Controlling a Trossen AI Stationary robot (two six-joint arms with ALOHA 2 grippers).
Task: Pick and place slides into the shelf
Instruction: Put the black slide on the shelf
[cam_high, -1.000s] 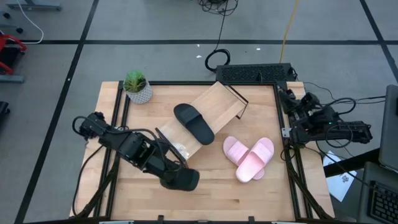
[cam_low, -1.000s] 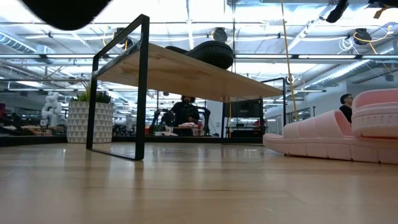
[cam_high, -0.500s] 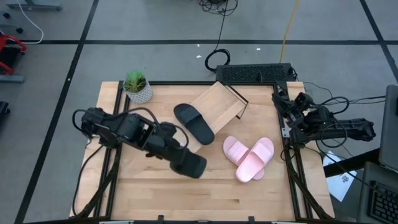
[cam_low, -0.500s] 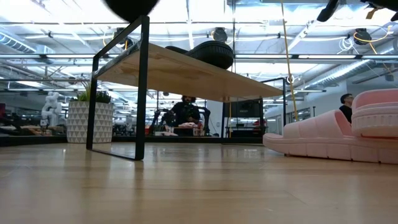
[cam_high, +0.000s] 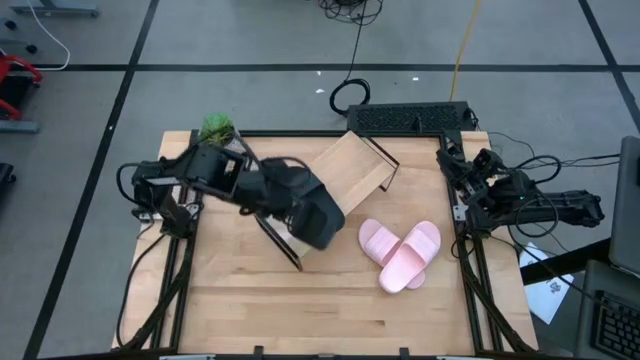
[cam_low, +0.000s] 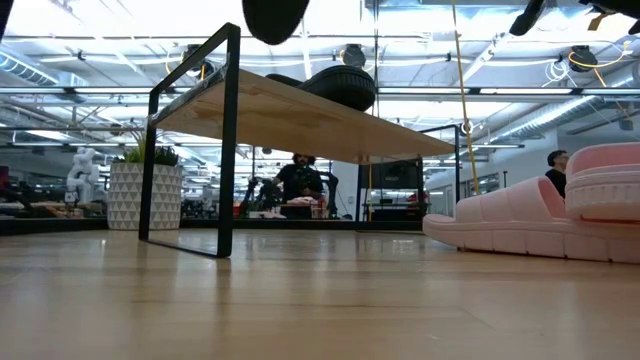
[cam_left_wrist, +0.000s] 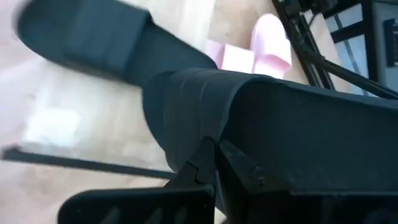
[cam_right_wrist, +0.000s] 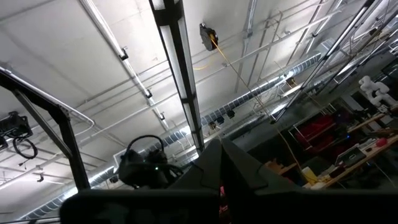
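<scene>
Over the shelf: the left tool (cam_high: 300, 205) hangs above the near end of the long wooden shelf (cam_high: 350, 165), clenched on a black sandal (cam_high: 318, 212) – the left wrist view shows that sandal (cam_left_wrist: 280, 130) pinched at its edge between the dark fingers.
Shelf: lies slantwise on the worktop (cam_high: 300, 300), one end toward the potted plant (cam_high: 215, 128), its top board seen from below in the low view (cam_low: 300, 115).
Second black sandal: already on the shelf, seen resting on the top board in the low view (cam_low: 338, 85); from above the carried sandal and arm hide it.
Pink pair: two sandals (cam_high: 400, 252) on the worktop, one lying partly on the other, just beside the shelf on the side away from the plant – untouched.
Right tool: parked at the worktop's edge, well apart from the shelf (cam_high: 470, 175); whether its fingers are parted I cannot tell.
Step in hand: carrying the second black sandal to its place, by my reading.
Next move: lower it beside its partner, sole flat on the board, then let go; the pink pair is left to fetch.
</scene>
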